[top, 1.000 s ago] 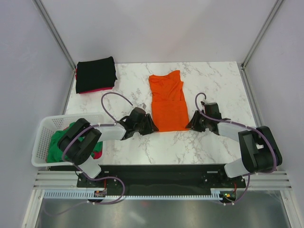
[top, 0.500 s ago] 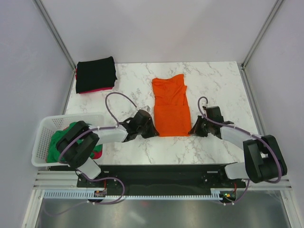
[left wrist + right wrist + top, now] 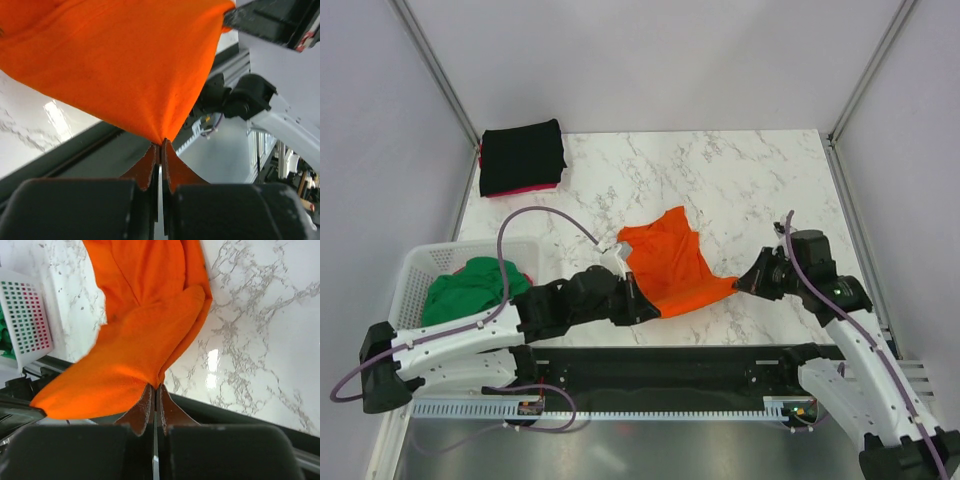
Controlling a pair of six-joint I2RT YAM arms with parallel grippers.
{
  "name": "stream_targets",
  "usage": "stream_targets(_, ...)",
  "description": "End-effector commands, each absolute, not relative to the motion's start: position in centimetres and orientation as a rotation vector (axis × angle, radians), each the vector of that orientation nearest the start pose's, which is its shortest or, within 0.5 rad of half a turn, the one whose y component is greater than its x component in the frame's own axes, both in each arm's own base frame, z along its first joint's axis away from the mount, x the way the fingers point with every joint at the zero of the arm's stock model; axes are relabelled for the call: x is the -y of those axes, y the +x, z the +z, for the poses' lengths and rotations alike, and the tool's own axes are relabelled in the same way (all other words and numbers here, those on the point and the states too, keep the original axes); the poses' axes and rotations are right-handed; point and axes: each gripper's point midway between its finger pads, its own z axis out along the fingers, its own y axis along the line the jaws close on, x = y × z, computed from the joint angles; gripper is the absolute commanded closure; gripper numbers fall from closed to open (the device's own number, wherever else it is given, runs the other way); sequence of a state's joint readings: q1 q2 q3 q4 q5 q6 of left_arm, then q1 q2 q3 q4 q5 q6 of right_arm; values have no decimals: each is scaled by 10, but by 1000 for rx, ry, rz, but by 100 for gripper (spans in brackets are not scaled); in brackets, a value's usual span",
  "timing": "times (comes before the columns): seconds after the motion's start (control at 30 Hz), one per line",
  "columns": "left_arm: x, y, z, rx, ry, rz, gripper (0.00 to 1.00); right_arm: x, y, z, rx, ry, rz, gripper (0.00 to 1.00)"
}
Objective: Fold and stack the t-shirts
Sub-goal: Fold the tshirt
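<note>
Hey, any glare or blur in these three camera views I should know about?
Left wrist view: a bright glare patch on the white marble tabletop, and the dark body of the left gripper, nearest the lens, looks soft. Right wrist view: a similar reflection on the marble beside the bright orange fabric t-shirt. Top external view: evenly lit, sharp, faint shadows.

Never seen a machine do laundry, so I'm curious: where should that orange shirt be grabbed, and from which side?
Probably its two near corners, one per arm, approached from the robot's edge of the table. The orange t-shirt is limp; pinched there by the left gripper and right gripper, both shut on thin cloth, its near edge runs taut between them.
</note>
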State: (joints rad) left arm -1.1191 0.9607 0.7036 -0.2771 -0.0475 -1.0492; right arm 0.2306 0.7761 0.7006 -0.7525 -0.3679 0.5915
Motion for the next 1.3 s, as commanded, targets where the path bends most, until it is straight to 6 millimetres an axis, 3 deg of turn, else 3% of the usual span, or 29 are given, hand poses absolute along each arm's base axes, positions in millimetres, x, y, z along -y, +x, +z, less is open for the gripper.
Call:
stream_targets(0.0,294,104,182,-2427,-26,-1107,98,-122,157,164,-2534,297,776,100)
stream_targets(0.13,286,108,179,-2428,-50,-1048,98,-117,167,179,-2515,260,718,100)
stream_targets(0.27,274,121,176,-2402,-110,-951,98,-113,192,190,-2510,228,640,100)
stream_targets(0.57,260,154,184,-2343,-125,-830,98,-126,253,191,-2511,191,627,100)
stream_targets(0.9,231,220,181,-2346,-188,-710,98,-144,326,187,-2517,180,631,100)
stream_targets(0.93,230,226,184,-2338,-194,-713,98,-146,334,179,-2542,188,627,100)
stream_targets(1.27,212,283,146,-2431,-264,-669,98,-169,399,158,-2566,188,652,100)
